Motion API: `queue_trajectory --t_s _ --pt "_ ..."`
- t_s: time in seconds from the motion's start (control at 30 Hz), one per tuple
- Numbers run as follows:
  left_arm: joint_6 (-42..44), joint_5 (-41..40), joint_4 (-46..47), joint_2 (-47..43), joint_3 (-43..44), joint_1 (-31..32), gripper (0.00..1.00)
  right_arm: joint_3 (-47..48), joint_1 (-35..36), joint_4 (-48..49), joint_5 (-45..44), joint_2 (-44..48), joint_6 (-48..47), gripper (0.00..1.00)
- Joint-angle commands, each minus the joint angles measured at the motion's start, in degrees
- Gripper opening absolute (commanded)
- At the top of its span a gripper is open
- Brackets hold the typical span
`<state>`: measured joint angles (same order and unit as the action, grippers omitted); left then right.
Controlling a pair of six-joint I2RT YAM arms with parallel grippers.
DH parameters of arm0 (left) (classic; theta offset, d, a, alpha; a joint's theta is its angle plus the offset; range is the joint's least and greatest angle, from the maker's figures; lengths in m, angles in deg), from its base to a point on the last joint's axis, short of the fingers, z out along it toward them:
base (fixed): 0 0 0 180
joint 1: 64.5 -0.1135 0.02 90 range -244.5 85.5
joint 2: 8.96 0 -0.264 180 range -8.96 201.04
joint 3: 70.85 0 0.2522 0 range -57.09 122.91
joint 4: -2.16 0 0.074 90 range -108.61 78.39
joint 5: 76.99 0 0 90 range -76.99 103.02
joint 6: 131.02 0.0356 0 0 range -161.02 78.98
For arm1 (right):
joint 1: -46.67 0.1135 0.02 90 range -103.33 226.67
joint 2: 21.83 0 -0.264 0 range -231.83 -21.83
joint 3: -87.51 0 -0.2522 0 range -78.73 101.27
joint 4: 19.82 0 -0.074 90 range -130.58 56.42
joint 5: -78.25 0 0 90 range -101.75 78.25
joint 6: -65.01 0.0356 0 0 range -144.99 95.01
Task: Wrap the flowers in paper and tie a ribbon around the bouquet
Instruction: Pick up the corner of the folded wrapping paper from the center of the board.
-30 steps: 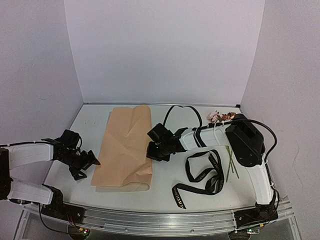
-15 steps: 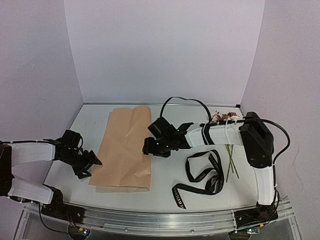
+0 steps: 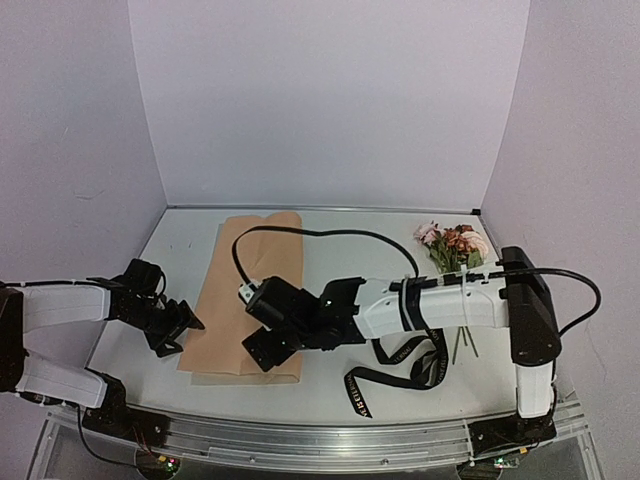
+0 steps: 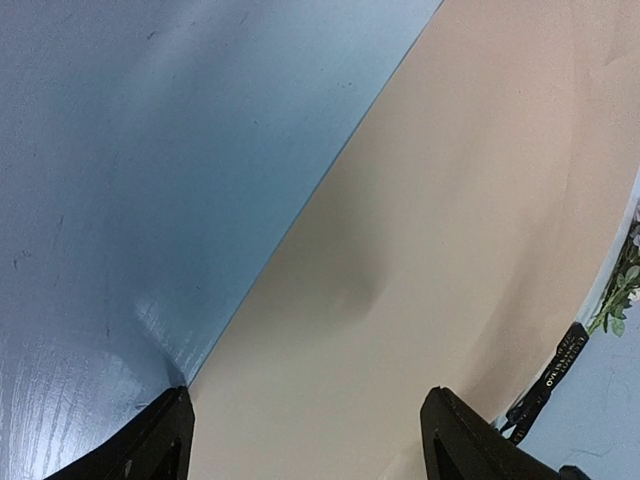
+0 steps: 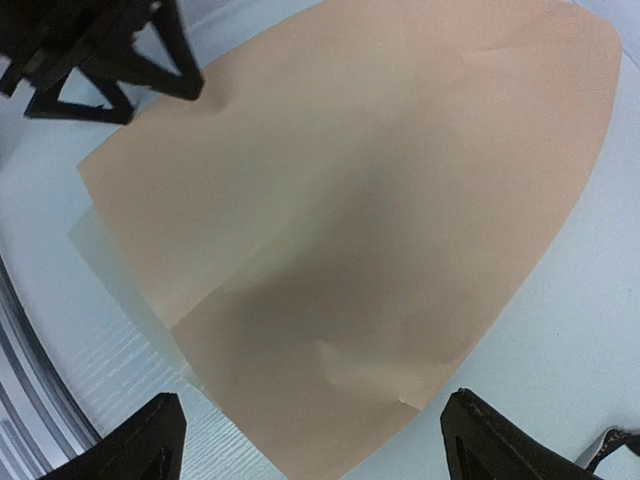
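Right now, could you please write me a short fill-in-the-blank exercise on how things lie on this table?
1. The flowers lie near the table's far ____ corner, apart from the paper.
2. The ribbon lying loose near the front edge is ____ in colour.
3. The left pincer at the paper's left edge and the right pincer above its near end both have jaws standing ____.

Missing words: right; black; open

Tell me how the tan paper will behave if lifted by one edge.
Probably floppy: the paper is a thin, creased sheet lying nearly flat, so a lifted edge would likely sag. It looks light and may slide on the smooth table when pushed. The bump in the left wrist view suggests it buckles easily.
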<state>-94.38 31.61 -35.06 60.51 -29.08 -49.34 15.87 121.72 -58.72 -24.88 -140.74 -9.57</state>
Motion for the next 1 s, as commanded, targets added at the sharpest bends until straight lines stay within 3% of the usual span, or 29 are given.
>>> queue_trajectory --t_s 0.0,0.43,0.97 --pt "1.41 1.34 0.97 -0.05 3.32 -0.16 0.81 5.77 3.38 -4.17 -7.86 -4.68 -10.34 0.94" --pt "1.61 2.11 0.88 -1.3 2.47 -0.22 0.81 11.07 7.45 -7.02 -18.24 -12.51 -19.74 0.88" --pt "1.85 2.25 0.51 -1.89 2.32 -0.3 0.82 14.88 8.76 -6.75 -25.13 -17.97 -24.59 0.85"
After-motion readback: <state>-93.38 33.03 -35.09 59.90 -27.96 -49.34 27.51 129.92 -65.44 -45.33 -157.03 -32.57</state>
